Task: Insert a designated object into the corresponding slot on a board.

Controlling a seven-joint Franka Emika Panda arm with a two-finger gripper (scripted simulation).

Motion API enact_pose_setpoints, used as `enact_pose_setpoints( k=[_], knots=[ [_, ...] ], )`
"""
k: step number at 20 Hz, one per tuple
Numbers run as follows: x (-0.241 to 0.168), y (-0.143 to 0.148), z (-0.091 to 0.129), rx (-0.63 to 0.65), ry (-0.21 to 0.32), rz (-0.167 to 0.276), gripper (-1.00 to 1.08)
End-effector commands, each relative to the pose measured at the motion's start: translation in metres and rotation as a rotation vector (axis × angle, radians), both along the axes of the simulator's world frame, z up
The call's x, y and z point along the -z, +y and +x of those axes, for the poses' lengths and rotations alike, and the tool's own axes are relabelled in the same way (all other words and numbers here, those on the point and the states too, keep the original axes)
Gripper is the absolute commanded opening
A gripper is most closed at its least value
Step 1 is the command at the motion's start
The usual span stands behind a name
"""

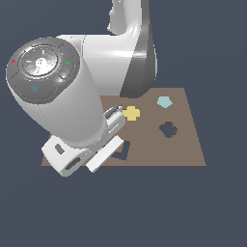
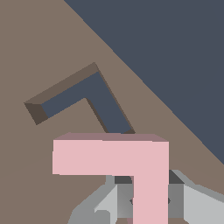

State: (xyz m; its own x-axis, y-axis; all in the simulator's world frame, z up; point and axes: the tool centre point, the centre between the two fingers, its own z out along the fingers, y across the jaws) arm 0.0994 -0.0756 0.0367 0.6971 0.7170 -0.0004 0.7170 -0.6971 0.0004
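One pink L-shaped piece (image 2: 131, 164) sits clenched in the claw (image 2: 146, 201), held just beside the navy L-shaped slot (image 2: 83, 98), above the brown board (image 2: 35, 52) near its edge.

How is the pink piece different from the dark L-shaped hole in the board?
The pink piece is a solid block, while the hole is an empty cutout sunk into the brown board. The piece is light pink; the hole looks dark navy inside. The piece is held between the gripper fingers beside the hole, not in it, while the hole is part of the board. Both are L-shaped and look alike in size.
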Motion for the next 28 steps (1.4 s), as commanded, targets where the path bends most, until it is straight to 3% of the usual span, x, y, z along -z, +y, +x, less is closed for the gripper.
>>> enact_pose_setpoints(
  k=[1, 14, 28],
  knots=[
    [-0.001, 0.010, 0.006, -0.101, -0.001, 0.000, -1.00],
    [-0.003, 0.047, 0.018, -0.455, 0.000, 0.000, -1.00],
    [0.004, 0.055, 0.018, -0.525, -0.001, 0.000, -1.00]
  ],
)
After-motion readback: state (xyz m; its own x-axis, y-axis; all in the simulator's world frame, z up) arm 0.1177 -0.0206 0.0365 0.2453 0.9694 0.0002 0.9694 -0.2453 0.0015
